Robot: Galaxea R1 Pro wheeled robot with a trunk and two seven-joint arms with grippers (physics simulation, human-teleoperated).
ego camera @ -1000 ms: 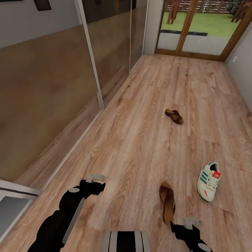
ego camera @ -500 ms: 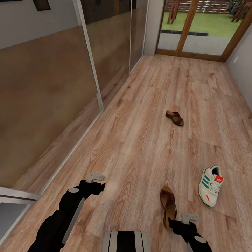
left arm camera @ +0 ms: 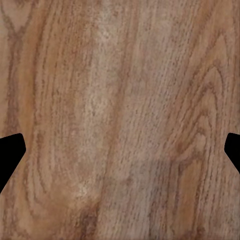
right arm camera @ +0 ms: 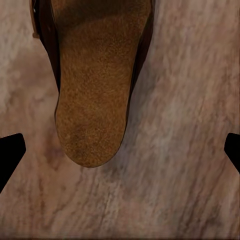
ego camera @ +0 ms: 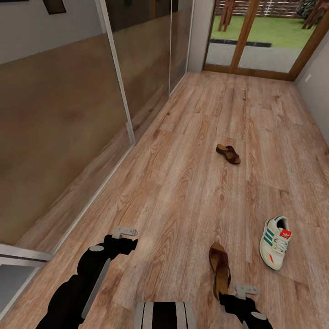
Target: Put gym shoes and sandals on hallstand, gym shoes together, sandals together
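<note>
Corridor floor (ego camera: 192,151) is wood-grain plank, running up to a glazed door (ego camera: 256,41) at the far end; mirrored sliding panels (ego camera: 59,123) line the wall on the robot's left. Using the near sandal (ego camera: 220,269) as reference: it lies flat on the floor, lengthwise along the corridor, tan footbed up, just ahead of the right gripper (ego camera: 246,289). One gym shoe (ego camera: 275,242) sits on the floor to the right of that sandal, slightly farther out, clearly apart from it, upright on its sole, red tongue and heel accents visible. The far sandal (ego camera: 228,154) lies well beyond the near one, toward the door, turned at an angle. Right gripper hovers above the heel end of the near sandal; in the right wrist view the sandal's rounded footbed end (right arm camera: 92,100) sits between the two black fingertips (right arm camera: 11,152), which are spread wide at the frame edges and not touching it, so released, grasping nothing. Left gripper (ego camera: 124,232) is off to the left of the near sandal, over bare planks; the left wrist view shows just wood grain (left arm camera: 120,120) between its fingertips (left arm camera: 10,152), also spread wide, nothing held.
</note>
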